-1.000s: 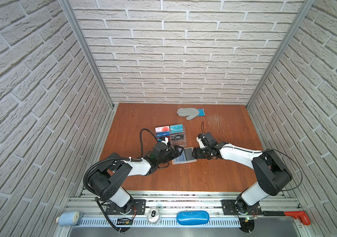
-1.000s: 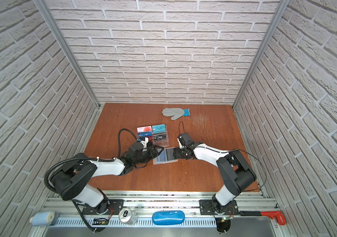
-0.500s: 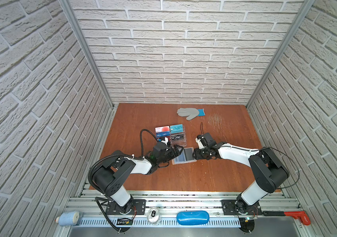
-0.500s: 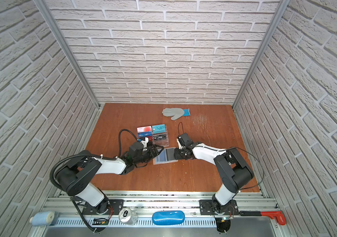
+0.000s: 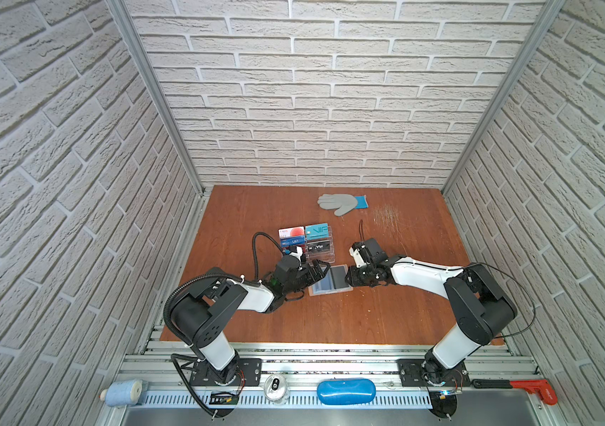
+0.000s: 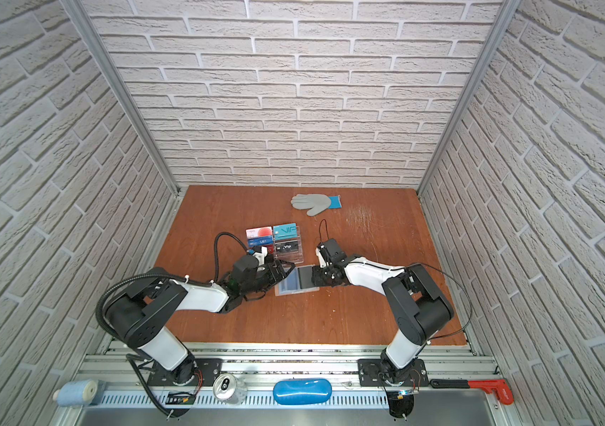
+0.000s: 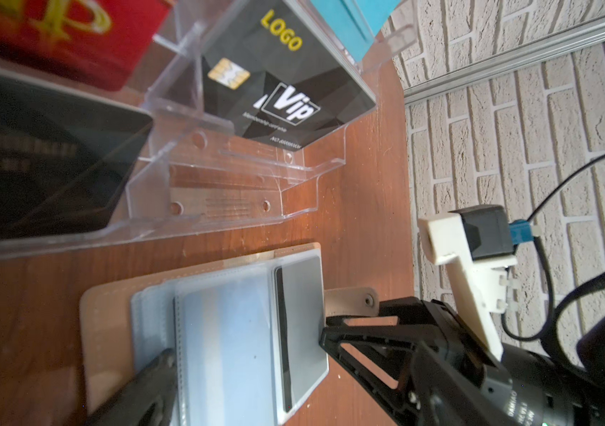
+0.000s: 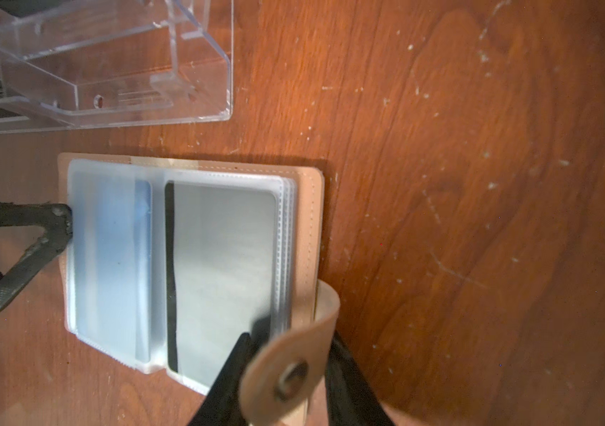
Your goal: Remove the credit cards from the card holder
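Open tan leather-look card holder (image 8: 312,228) on scuffed red-brown wood tabletop (image 5: 367,317), frosted plastic sleeves (image 8: 284,239) over a grey card (image 8: 223,258) | left gripper (image 5: 318,274) spread wide, fingertip (image 8: 59,221) at holder's edge | right gripper (image 5: 349,277) straddling snap strap (image 8: 293,369), grip unclear | white faux-brick walls (image 5: 330,110)

The card holder (image 5: 330,283) lies open on the counter (image 5: 330,324), grey-blue pages up. The left hand (image 5: 319,274), fingers spread wide, sits at its left edge. The right hand (image 5: 349,277) meets its right edge, its grip unclear. Just behind, credit cards (image 5: 317,246) stand in a clear stand (image 5: 325,256). A grey glove (image 5: 341,203) lies well apart.
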Tool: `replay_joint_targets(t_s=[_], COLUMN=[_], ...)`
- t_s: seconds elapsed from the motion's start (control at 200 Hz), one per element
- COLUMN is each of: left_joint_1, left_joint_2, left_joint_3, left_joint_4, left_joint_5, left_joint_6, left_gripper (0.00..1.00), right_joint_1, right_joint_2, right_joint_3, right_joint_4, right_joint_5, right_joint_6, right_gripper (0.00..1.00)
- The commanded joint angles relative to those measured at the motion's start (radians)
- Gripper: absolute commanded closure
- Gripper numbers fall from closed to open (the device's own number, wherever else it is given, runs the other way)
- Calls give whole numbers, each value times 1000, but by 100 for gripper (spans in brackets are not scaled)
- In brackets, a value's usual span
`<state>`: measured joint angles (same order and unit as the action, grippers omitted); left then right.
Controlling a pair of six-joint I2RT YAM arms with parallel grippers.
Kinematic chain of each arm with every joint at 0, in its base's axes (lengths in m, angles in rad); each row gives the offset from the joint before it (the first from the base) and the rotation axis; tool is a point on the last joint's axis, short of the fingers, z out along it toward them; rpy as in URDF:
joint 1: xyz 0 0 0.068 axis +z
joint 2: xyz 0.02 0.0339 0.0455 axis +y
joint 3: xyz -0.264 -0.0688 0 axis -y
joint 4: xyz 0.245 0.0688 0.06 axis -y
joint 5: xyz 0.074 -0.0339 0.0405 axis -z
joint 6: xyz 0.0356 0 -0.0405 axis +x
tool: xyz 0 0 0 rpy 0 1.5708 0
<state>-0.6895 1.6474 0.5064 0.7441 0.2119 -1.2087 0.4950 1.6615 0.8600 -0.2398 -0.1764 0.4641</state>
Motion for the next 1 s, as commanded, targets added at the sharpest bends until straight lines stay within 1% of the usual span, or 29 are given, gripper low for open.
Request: replay_joint_targets(t_s=[0.0, 0.315, 0.755, 0.995], left_joint_1=[-8, -27, -51, -63], left_joint_2=[22, 25, -16, -21], left_joint_3=[25, 39, 59, 73], left_joint_4=[48, 61, 28, 18], left_joint_5=[5, 3, -11, -17], left_joint_6=[-5, -15, -7, -6], left_gripper=[2, 2, 2, 2], right_joint_1=[5, 5, 4, -6], right_joint_2=[10, 11, 7, 6], right_joint_3=[16, 16, 12, 5], right_joint_4=[26, 36, 37, 56], right_joint_5=[-15, -38, -46, -75], right_joint_6=[10, 18, 22, 33], right_gripper=[68, 70, 70, 70])
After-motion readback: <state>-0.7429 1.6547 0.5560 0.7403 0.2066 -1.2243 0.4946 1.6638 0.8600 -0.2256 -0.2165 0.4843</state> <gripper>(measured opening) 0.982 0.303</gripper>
